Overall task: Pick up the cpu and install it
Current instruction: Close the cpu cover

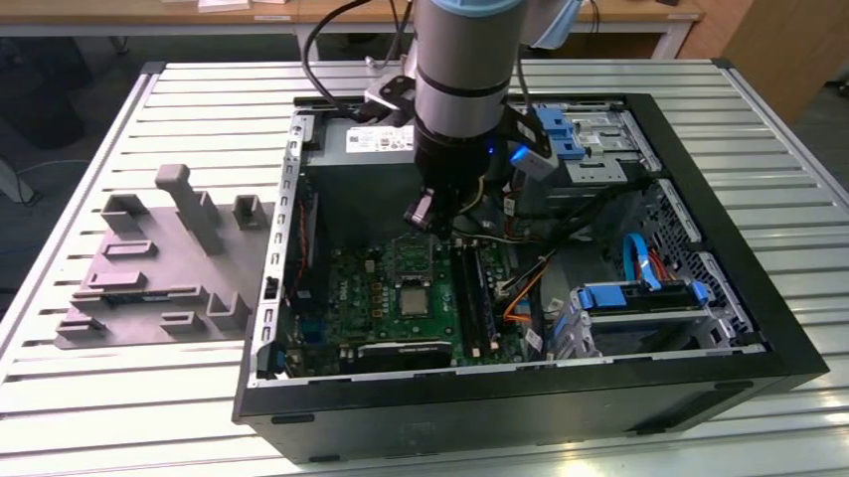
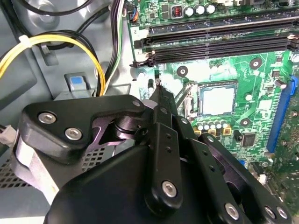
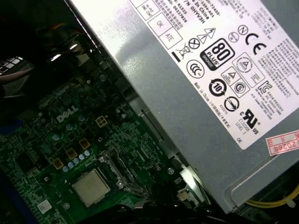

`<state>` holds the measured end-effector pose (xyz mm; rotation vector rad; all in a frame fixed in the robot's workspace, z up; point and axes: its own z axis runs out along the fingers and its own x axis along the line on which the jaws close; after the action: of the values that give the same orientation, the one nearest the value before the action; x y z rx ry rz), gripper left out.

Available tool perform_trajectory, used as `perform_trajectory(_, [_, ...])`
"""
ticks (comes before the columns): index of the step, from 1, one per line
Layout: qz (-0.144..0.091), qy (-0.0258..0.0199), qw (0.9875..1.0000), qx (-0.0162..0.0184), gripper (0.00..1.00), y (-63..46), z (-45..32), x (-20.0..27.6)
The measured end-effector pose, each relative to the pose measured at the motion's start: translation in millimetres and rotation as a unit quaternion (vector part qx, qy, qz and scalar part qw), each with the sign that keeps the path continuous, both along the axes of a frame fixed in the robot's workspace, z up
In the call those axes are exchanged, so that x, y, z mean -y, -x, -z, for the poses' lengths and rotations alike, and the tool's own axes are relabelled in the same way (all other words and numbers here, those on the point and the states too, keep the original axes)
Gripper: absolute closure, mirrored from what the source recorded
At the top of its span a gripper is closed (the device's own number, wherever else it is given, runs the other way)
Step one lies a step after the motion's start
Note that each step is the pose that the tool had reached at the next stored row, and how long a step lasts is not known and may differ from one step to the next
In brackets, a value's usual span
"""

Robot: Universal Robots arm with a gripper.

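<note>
The cpu (image 1: 414,298), a small silver-grey square chip, lies flat in its socket on the green motherboard (image 1: 365,308) inside the open computer case (image 1: 531,417). Both wrist views show the cpu (image 2: 217,99) (image 3: 91,187) with the socket's metal frame (image 3: 119,169) raised beside it. My gripper (image 1: 431,221) hangs inside the case above the board, a short way from the socket toward the power supply. In the second wrist view the black gripper (image 2: 159,88) ends near the socket's corner, apart from the chip, with nothing visibly held.
The grey power supply (image 3: 210,70) with a white label stands close beside the gripper. Black memory slots (image 2: 210,37) run along the board past the socket. Yellow and black cables (image 2: 56,42) loop nearby. A blue-tabbed drive cage (image 1: 637,298) sits at the exterior view's right, a grey fixture (image 1: 159,268) outside the case.
</note>
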<state>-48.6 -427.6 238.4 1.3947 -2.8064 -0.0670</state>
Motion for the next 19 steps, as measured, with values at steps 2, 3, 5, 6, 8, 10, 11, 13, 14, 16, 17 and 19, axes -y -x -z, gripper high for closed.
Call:
perform_trajectory(2, [-0.002, 0.0000, 1.0000, -0.0010, 0.89, 0.1, -0.8, 0.0])
perform_trajectory(3, [-0.003, -0.0001, 1.0000, -0.0015, 0.89, 0.2, -1.2, -0.1])
perform_trajectory(5, [-0.004, -0.0001, 1.0000, -0.0027, 0.89, 0.3, -2.1, -0.5])
perform_trajectory(6, [-0.005, -0.0002, 1.0000, -0.0032, 0.89, 0.3, -2.5, -0.6])
perform_trajectory(8, [-0.007, -0.0002, 1.0000, -0.0045, 0.89, 0.4, -3.0, -0.8])
perform_trajectory(10, [-0.010, -0.0001, 0.9999, -0.0059, 0.89, 0.4, -3.4, -0.9])
perform_trajectory(11, [-0.011, 0.0000, 0.9999, -0.0069, 0.89, 0.4, -3.8, -1.0])
perform_trajectory(13, [-0.013, 0.0000, 0.9999, -0.0078, 0.89, 0.4, -4.9, -1.0])
perform_trajectory(14, [-0.013, -0.0001, 0.9999, -0.0079, 0.89, 0.4, -5.4, -1.0])
perform_trajectory(16, [-0.014, -0.0002, 0.9999, -0.0080, 0.89, 0.4, -5.5, -1.1])
perform_trajectory(17, [-0.014, -0.0001, 0.9999, -0.0080, 0.89, 0.4, -6.3, -1.0])
perform_trajectory(19, [-0.014, -0.0001, 0.9999, -0.0080, 0.89, 0.4, -7.3, -1.0])
